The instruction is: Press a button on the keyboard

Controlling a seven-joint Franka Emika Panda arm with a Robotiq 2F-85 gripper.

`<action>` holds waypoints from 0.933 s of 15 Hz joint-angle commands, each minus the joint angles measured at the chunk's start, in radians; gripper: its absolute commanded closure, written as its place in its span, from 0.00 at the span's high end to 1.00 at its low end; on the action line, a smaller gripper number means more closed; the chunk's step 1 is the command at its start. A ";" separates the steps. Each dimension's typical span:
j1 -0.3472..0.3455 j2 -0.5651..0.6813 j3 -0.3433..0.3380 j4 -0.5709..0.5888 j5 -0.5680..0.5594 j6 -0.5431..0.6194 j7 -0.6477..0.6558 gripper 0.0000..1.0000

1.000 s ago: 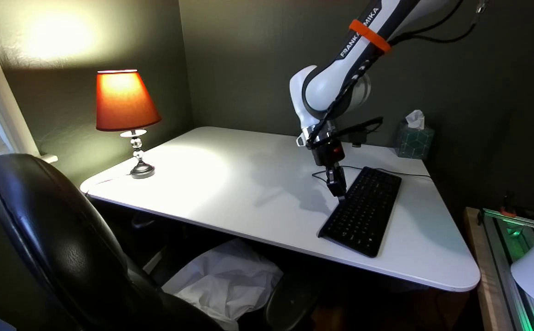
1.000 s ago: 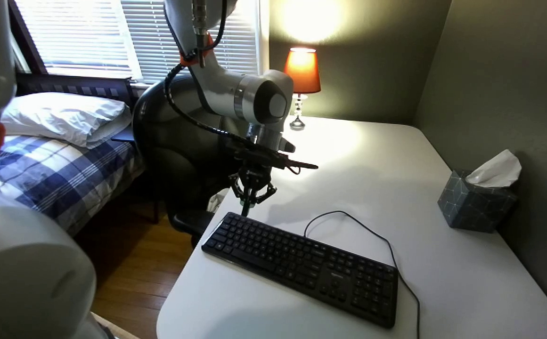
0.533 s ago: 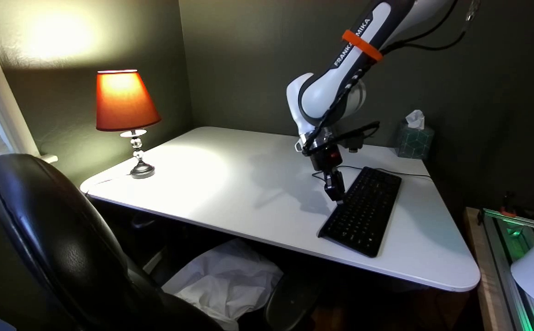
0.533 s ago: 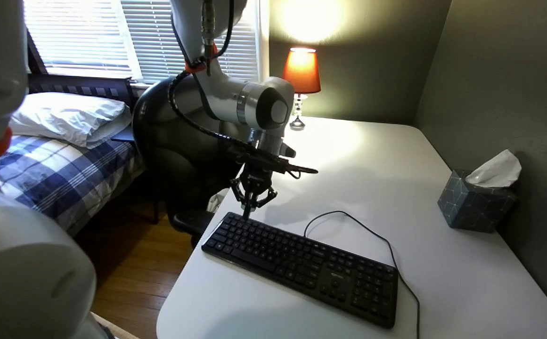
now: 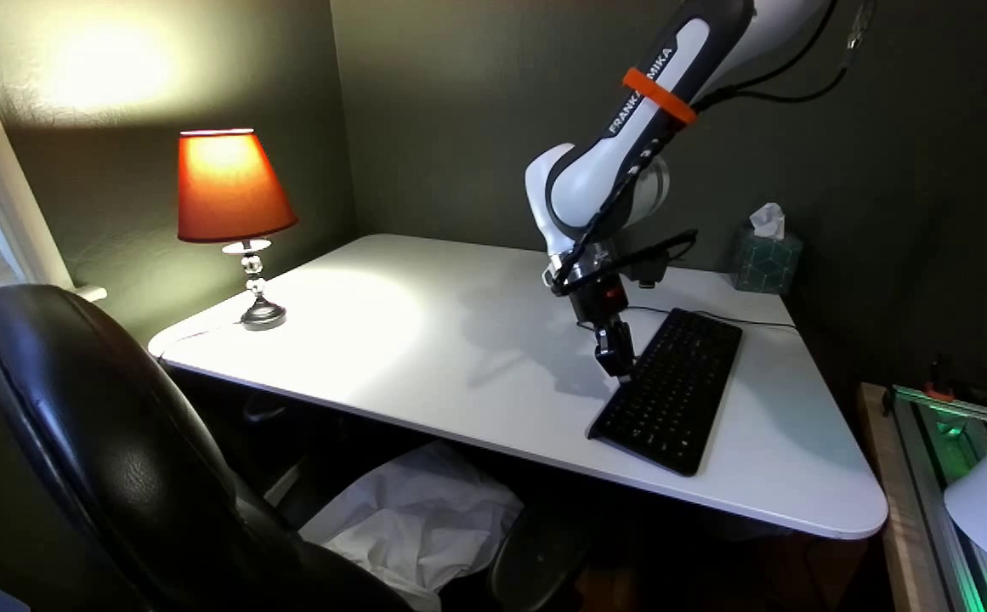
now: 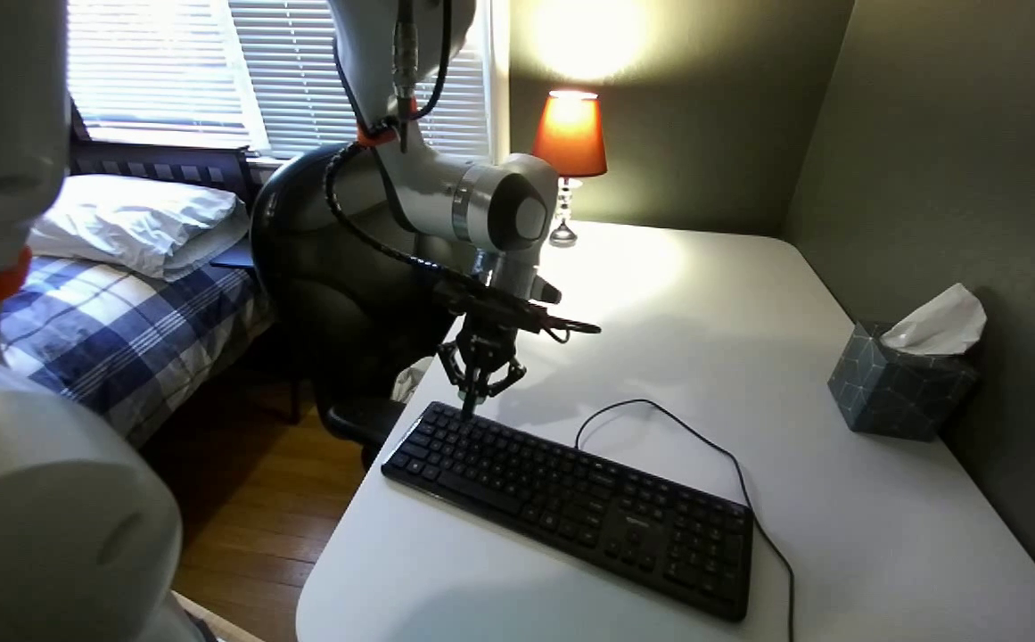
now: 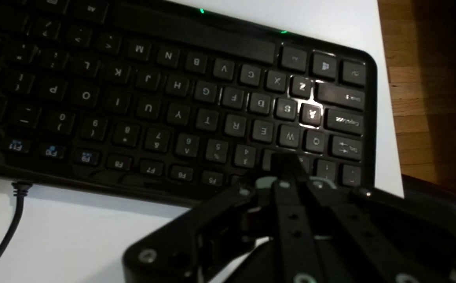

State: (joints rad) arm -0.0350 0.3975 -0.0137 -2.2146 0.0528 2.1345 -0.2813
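The black keyboard point(image 5: 680, 391) lies flat on the white desk; it shows in both exterior views point(image 6: 570, 499) and fills much of the wrist view point(image 7: 180, 106). Its thin black cable point(image 6: 660, 406) runs off its back edge. My gripper point(image 6: 469, 410) points down with its fingers together and nothing seen between them. In the wrist view the fingertips point(image 7: 284, 163) cover part of the number row, around the 2 and 3 keys, below W. In an exterior view the fingertips point(image 5: 625, 377) are at the keyboard's long back edge. I cannot tell whether they touch a key.
A tissue box point(image 6: 905, 379) stands on the desk near the wall. A lit lamp point(image 5: 234, 187) with an orange shade stands at a far desk corner. A black office chair point(image 5: 110, 442) is beside the desk. The desk edge point(image 7: 394, 157) lies just past the keyboard's end.
The arm and gripper have moved down by a small amount, bringing the fingertips lower over the keyboard's back edge. The fingers stay together. The keyboard has not moved.
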 commanded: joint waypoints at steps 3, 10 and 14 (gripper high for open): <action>-0.010 0.037 0.012 0.033 -0.005 -0.011 0.033 0.00; -0.015 0.061 0.017 0.057 -0.001 -0.041 0.030 0.00; -0.016 0.062 0.015 0.061 -0.007 -0.064 0.032 0.00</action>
State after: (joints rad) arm -0.0393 0.4460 -0.0098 -2.1736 0.0529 2.1107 -0.2636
